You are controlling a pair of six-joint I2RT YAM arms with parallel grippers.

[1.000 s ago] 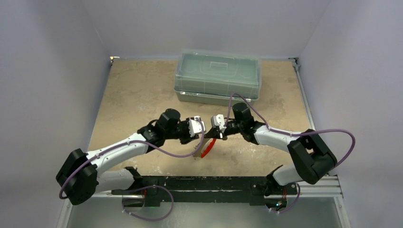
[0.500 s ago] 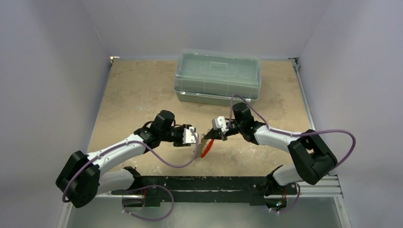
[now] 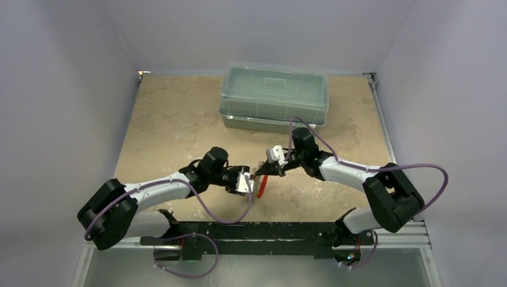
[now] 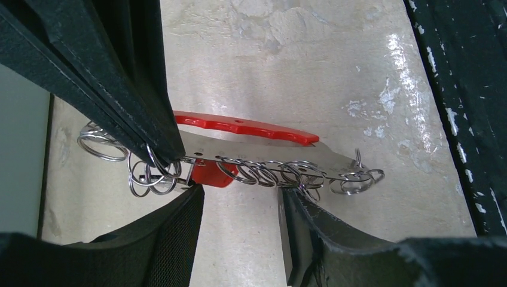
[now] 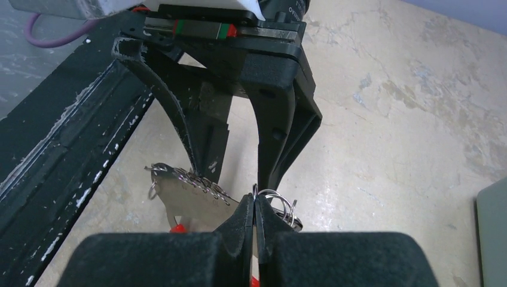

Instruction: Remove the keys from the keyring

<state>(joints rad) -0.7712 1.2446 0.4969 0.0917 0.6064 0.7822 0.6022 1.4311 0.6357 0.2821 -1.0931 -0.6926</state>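
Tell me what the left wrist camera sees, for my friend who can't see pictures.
A flat silver keyring with a red edge and a row of small wire rings is held over a pale, mottled table. The black fingers of the right gripper pinch one end, and the fingers of the left gripper stand open just below it.

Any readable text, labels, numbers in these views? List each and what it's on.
White lettering on the left hand housing, right wrist view: cut off by the frame edge, unreadable.
keyring: no text visible.
clear box: no text visible.
Nothing else legible in any view.
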